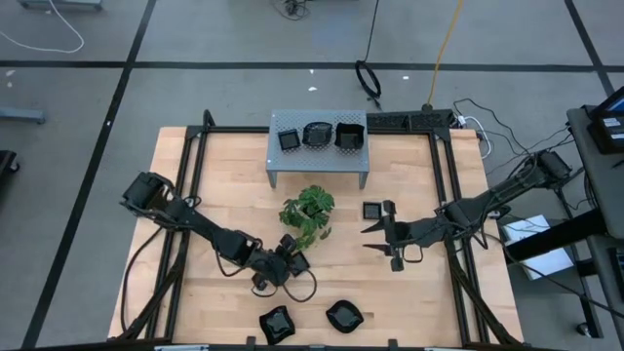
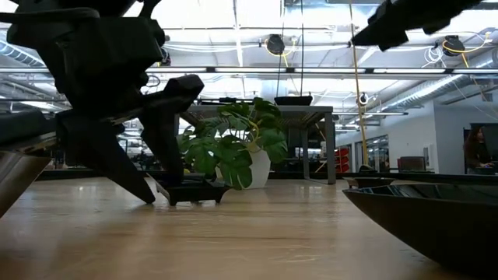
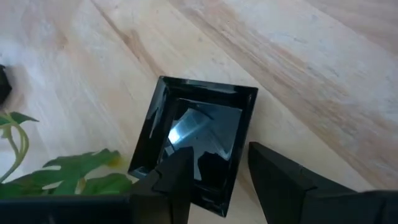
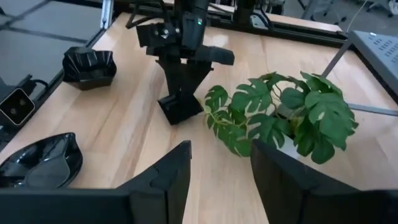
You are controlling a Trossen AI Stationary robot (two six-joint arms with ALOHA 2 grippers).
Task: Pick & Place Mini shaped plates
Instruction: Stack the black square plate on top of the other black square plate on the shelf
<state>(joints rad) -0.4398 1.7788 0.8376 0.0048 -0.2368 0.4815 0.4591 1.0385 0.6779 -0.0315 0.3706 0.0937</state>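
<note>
My left gripper (image 1: 290,255) is down at the light wooden tabletop (image 1: 439,302), just beside the small green leafy plant in its white pot (image 1: 309,214), on the side toward the table's front edge. Its 2 dark fingers (image 3: 177,180) stand apart and straddle one edge of a small glossy black square plate (image 3: 198,140) lying flat on the wood. One finger sits over the plate's hollow, the other just outside its rim. I judge the jaws are not yet closed on it, since a gap shows on the outer side. In the low view the plate's edge (image 2: 193,190) rests on the table between the finger tips.

What matters for the coming move is that the rim already lies between my left fingers, square across them, so closing should pinch that edge with no reach needed.

My right gripper (image 1: 375,237) hangs in the air on the plant's other side, jaws wide and empty, pointing toward the plant. A second black square plate (image 1: 372,210) lies just beside it on the wood.

Other plates are spread about. 3 black dishes (image 1: 317,135) sit on the grey perforated metal shelf (image 1: 276,161) at the back. A wavy-edged one (image 1: 275,323) and a rounder one (image 1: 343,315) lie near the front edge, nearer my left arm.
</note>
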